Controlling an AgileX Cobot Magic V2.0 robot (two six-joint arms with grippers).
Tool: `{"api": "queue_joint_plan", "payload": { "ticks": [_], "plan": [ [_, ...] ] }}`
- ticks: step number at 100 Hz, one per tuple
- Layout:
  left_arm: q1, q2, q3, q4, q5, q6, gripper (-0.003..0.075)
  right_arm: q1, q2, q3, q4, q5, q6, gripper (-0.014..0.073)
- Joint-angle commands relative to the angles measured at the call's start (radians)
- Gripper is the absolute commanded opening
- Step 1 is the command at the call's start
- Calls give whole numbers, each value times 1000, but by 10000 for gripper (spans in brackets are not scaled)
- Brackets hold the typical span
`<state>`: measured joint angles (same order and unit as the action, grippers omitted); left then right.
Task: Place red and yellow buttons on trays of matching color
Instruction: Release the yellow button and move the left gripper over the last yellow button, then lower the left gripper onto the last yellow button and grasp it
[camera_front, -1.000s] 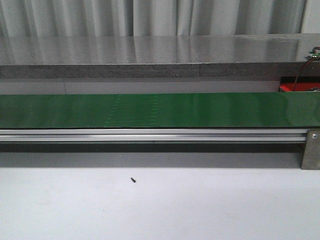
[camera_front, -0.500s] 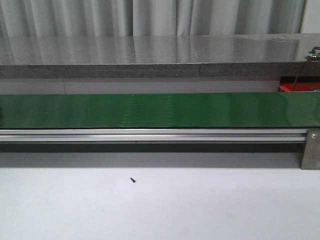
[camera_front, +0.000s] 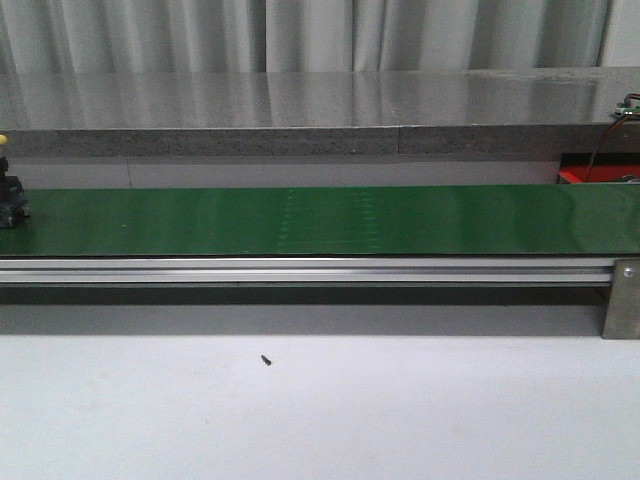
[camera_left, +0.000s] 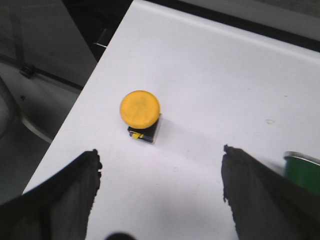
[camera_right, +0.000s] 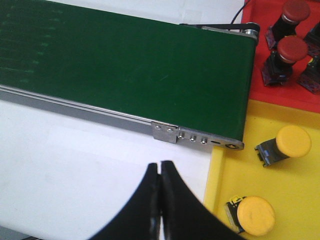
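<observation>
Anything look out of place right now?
Yes: one yellow button stands on the bare white table under the open left gripper, not on a tray. Two others stand upright on the yellow tray.

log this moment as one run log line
left gripper: open over yellow-capped button on white table | right gripper: shut, empty | green conveyor belt: button entering far left

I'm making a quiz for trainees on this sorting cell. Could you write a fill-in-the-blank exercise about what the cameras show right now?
1. The right gripper hovers over the white table with its fingers ____.
2. The two yellow-capped push buttons in the right wrist view stand on the ____ tray.
3. The long conveyor belt has a ____ surface.
4. The open left gripper frames one button with a ____ cap.

Missing words: closed; yellow; green; yellow
</observation>
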<state>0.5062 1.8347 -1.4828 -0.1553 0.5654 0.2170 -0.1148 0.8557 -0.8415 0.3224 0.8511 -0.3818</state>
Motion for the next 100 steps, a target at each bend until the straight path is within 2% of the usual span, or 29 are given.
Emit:
{"api": "queue_joint_plan", "payload": {
  "ticks": [1, 36, 100],
  "plan": [
    [21, -6, -33, -5, -94, 3, 505, 2, -11, -23, 13, -54, -5, -68],
    [22, 123, -103, 14, -126, 4, 505, 2, -11, -23, 13, -55, -5, -68],
    [19, 292, -313, 28, -88, 7, 505, 2, -11, -23, 13, -81, -5, -68]
  ]
}}
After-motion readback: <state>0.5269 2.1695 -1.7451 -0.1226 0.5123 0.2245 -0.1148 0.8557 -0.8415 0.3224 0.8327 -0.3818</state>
